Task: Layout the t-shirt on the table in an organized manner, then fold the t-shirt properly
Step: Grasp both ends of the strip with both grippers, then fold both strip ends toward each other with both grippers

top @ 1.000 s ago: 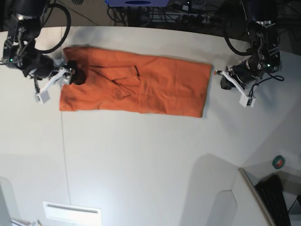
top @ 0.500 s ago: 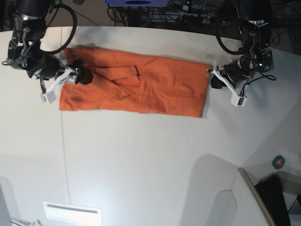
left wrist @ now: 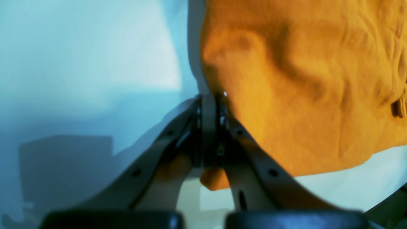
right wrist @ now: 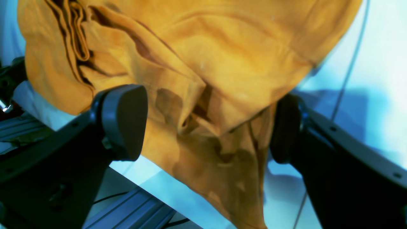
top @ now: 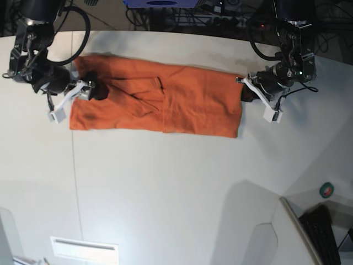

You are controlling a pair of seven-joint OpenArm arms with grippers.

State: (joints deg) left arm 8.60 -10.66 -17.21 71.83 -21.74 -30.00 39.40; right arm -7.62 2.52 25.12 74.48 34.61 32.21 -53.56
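Lying flat across the far part of the table [top: 165, 187], the shirt [top: 165, 99] is stretching as a long band between both arms. The left gripper [left wrist: 208, 101] is pressing its jaws together beside one edge (no cloth between them), while the right gripper [right wrist: 203, 127] is standing wide apart around the other end's folds.

Left pincer [left wrist: 208, 105] jaws pressed together, low and level; right pincer [right wrist: 203, 127] jaws spread wide.
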